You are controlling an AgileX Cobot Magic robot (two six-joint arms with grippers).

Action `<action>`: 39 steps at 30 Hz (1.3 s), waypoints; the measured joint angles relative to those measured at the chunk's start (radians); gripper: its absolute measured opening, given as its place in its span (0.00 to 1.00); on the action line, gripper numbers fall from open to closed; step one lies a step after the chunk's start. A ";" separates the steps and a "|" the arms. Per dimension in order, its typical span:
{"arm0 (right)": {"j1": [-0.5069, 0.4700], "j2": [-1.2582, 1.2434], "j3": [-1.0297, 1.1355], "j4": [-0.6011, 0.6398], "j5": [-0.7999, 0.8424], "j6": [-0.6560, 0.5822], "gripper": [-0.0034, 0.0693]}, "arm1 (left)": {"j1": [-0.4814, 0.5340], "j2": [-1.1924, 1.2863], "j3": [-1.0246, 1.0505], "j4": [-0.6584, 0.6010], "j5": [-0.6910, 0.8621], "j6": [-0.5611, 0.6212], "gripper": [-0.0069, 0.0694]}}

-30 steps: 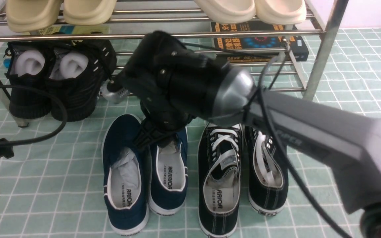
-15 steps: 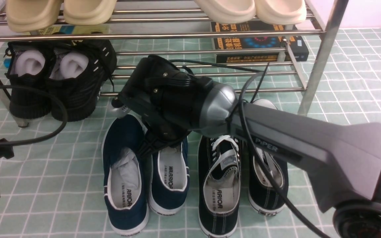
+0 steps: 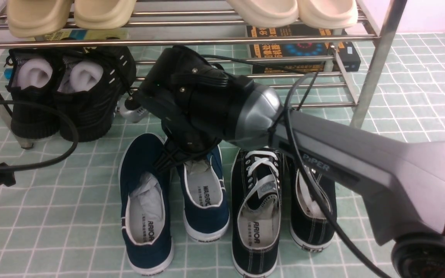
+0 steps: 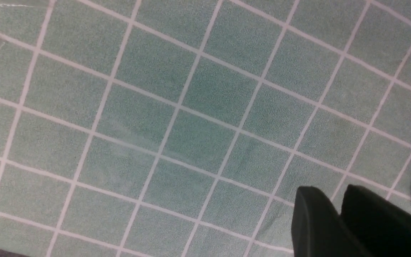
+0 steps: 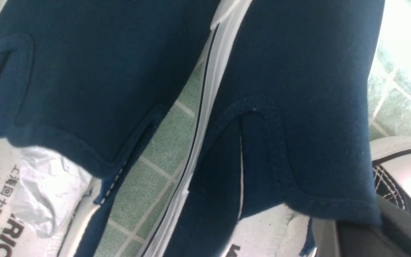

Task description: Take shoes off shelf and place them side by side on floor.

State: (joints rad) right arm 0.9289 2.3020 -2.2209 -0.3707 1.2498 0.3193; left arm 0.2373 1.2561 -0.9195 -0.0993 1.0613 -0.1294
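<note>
At the far left, the left hand point(image 4: 334, 205) hangs over bare pale green floor point(image 3: 52, 216) gridded with thin white lines. Its two dark fingers point(image 4: 312, 225) stand close together with nothing seen between them; whether they are quite closed I cannot tell. Behind stands the two-tier shelf point(image 3: 377, 65) of shiny silver metal rods, with black high shoes point(image 3: 72, 100) stuffed white at its lower tier.

In front of it, on the floor, lie two navy-blue laceless canvas slip-ons with white rubber soles and white lining, heels toward the camera. The left navy shoe point(image 3: 145, 216) lies straight, with crumpled paper inside and "WARRIOR" partly readable on its insole. The right navy shoe point(image 3: 206, 204) sits skewed, its heel angled toward the black lace-up sneakers point(image 3: 257, 216) just beside it, and a wedge of floor shows between the two navy shoes.

The right hand point(image 3: 176, 158) is pinched shut on the front edge of the right navy shoe's opening, canvas between its fingers.
</note>
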 joint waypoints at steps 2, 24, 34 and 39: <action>0.000 0.000 0.000 0.000 0.000 0.004 0.06 | 0.000 0.000 0.000 0.000 0.001 0.000 0.29; 0.000 -0.038 -0.001 -0.025 0.000 0.039 0.10 | 0.000 0.000 0.000 0.000 0.002 0.000 0.31; 0.000 -0.036 0.000 -0.038 -0.003 0.157 0.14 | 0.000 0.000 0.000 0.000 0.002 0.000 0.32; 0.000 -0.007 0.000 -0.028 -0.007 0.171 0.27 | 0.000 0.000 0.000 0.000 0.002 0.000 0.32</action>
State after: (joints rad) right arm 0.9289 2.2950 -2.2207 -0.3985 1.2431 0.4901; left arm 0.2373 1.2561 -0.9195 -0.0993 1.0633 -0.1294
